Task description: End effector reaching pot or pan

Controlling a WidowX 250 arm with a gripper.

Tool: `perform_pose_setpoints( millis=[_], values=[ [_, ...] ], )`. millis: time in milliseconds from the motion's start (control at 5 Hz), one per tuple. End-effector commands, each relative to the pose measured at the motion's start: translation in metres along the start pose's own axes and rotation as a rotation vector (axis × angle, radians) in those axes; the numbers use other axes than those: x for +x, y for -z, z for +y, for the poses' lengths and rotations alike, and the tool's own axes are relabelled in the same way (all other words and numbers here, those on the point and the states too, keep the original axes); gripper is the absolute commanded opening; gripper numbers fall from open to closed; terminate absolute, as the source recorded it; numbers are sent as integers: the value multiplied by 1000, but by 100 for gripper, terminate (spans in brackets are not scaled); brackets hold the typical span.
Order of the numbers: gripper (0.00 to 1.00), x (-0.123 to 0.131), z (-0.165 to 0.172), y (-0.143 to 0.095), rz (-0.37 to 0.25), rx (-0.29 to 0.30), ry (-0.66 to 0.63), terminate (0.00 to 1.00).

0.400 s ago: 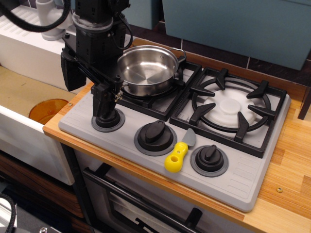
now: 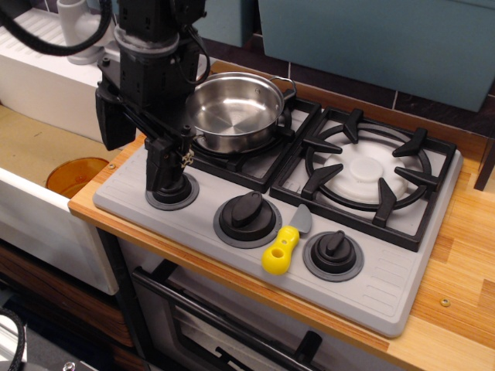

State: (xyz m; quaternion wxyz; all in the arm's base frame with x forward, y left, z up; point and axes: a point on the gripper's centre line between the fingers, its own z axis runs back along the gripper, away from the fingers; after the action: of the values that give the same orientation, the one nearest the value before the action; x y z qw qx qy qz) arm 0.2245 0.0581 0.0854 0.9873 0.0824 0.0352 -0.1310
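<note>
the pot (image 2: 232, 110) is sitting on the black grate (image 2: 255, 158) of the rear-left burner of the grey stove (image 2: 387, 286), empty and shining, with one thin wire loop handle sticking out toward the back right. it is lying just where it was in the earlier frame.

the tool (image 2: 167, 166) is hanging just beside the pot's left rim, its black fingers (image 2: 164, 158) pointing down and reaching to the leftmost knob (image 2: 172, 191) at the front-left of the stove. whether the fingers are touching the knob, i cannot tell. the boxy black body above them is overlapping the pot's left edge in this view. compared with the earlier frame, the tool is sitting in almost the same place. the fingers are appearing close together, but the gap between them is hidden, so i cannot tell how wide the tool is standing.

further out, the middle knob (image 2: 247, 212) and the right knob (image 2: 334, 250) are staying put along the front edge, and a yellow-handled tool (image 2: 281, 249) is lying between them, unmoved. the right burner (image 2: 365, 168) is showing its white cap under its grate. the stove is resting on the wooden counter (image 2: 456, 309), and an orange round thing (image 2: 76, 175) is showing below the counter's left edge.
</note>
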Motion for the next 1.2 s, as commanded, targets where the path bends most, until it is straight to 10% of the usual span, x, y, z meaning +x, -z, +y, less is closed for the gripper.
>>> perform_pose_setpoints(
  millis=[0,1000],
  values=[
    [100,5,-15,-13,-13,8,-17,0],
    [100,69,-10,-14,-63,-23,-11,0]
  ],
)
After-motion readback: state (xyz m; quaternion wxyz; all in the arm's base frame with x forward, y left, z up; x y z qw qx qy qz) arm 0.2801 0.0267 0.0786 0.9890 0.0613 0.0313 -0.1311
